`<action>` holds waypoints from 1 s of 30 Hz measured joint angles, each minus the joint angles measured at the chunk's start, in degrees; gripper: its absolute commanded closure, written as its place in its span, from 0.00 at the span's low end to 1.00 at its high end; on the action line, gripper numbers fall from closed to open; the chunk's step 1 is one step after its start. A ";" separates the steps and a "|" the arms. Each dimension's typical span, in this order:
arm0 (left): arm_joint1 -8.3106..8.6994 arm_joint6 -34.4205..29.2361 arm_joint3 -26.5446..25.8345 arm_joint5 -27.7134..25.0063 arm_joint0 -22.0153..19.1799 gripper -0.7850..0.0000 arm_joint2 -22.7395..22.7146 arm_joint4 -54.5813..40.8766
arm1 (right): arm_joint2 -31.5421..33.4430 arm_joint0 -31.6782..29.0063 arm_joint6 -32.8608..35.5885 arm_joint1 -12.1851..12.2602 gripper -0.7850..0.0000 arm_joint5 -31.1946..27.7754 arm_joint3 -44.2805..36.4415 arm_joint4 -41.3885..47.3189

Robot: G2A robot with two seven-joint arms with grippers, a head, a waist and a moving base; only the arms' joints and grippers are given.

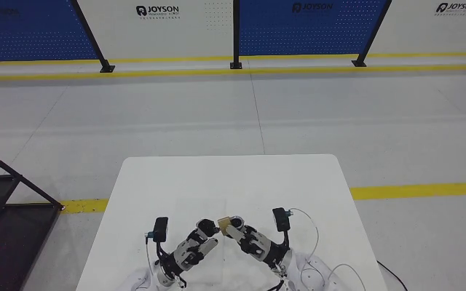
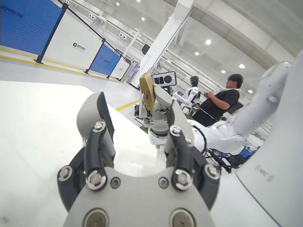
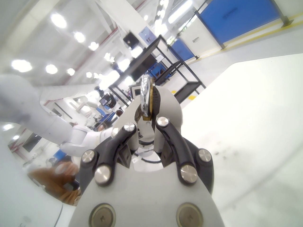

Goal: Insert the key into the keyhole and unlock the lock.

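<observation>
Our right gripper [image 3: 148, 105] was clenched on the lock [image 3: 144, 93], held up over the table [image 1: 218, 182]. The left gripper [image 2: 138, 112] gaped empty just beside it. We judged the lock should stay rigid, with the key squared to the keyhole before any push.

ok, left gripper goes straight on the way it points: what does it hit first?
Most likely the brass lock, held above the table in the right gripper facing it. The left gripper is open and roughly lined up on it. The gap between them is hard to judge.
</observation>
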 measured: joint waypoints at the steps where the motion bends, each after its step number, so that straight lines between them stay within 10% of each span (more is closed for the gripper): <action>1: 0.24 -1.93 -0.16 0.01 -0.14 0.29 0.28 -2.28 | -0.01 -0.02 0.01 0.00 1.00 0.01 -0.03 -0.05; 12: 2.38 -16.09 -1.94 0.00 -1.61 0.78 0.17 -18.32 | -0.16 0.05 0.07 0.02 1.00 0.43 -0.08 -0.18; 30: 2.75 -17.92 -2.61 0.00 -1.75 0.91 0.43 -18.39 | -0.17 0.19 0.30 0.09 1.00 0.65 0.07 0.23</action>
